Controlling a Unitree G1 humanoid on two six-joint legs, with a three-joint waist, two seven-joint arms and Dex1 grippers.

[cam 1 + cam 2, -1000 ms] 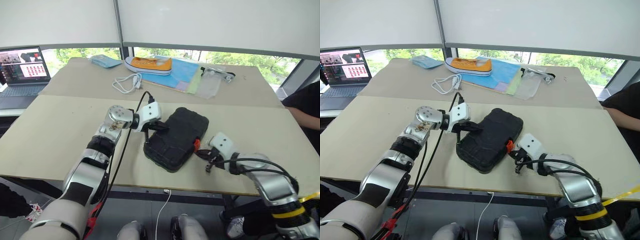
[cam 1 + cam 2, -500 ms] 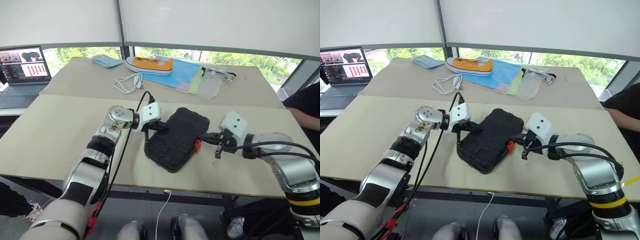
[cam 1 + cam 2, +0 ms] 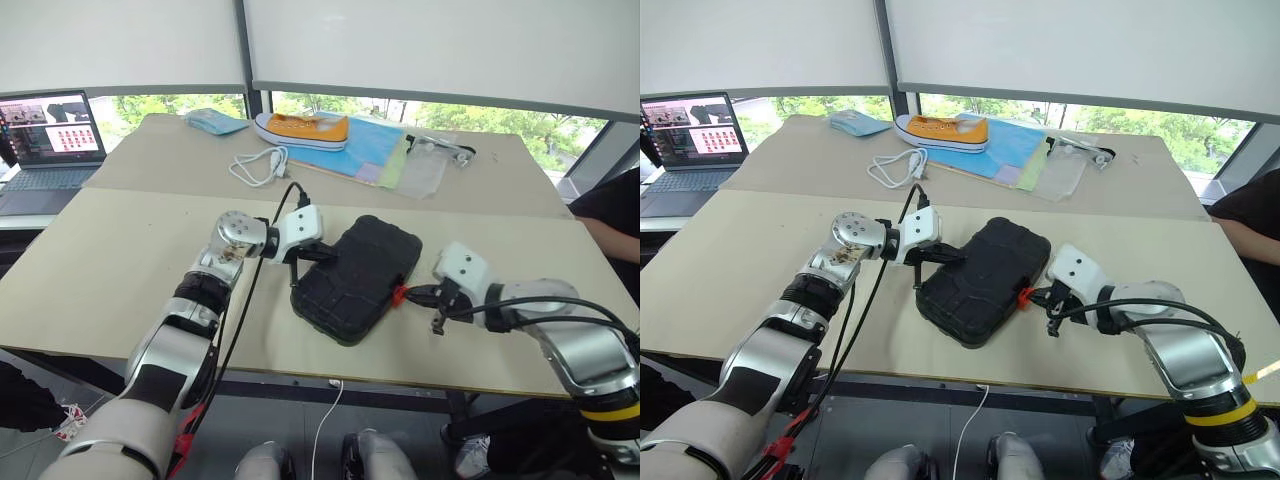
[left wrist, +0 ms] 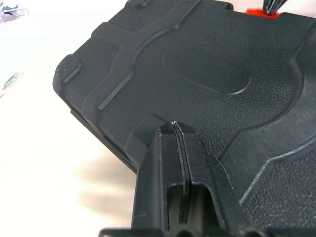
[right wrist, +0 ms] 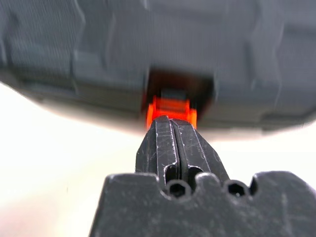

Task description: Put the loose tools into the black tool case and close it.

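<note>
**Closed case on the desk, both pincers clenched against it**

Nearest, the black tool case (image 3: 355, 278) lies shut and flat on the pale, matte desk (image 3: 100, 260), set at a slant close to the front edge. Its lid is pebbled plastic with rounded corners and raised moulded ribs around a smooth oval panel; no lettering can be read on it.

The right pincer (image 3: 1043, 297) is clenched empty, fingers pressed together, its tip at the small orange latch (image 5: 170, 109) on the case's side edge. In the right wrist view the tip sits right against the latch; whether it touches cannot be told.

The left pincer (image 3: 322, 254) is likewise clenched on nothing, its joined fingers (image 4: 177, 148) resting on the lid near the opposite edge.

Further back, on a second desk (image 3: 500, 170) beyond a seam, lie a coiled white cable (image 3: 258, 165), an orange canvas shoe (image 3: 302, 128) with a white sole on blue and green sheets (image 3: 375, 150), and clear plastic bags (image 3: 425, 165). A laptop (image 3: 50, 135) stands open at the far left, its screen text too small to read.
</note>
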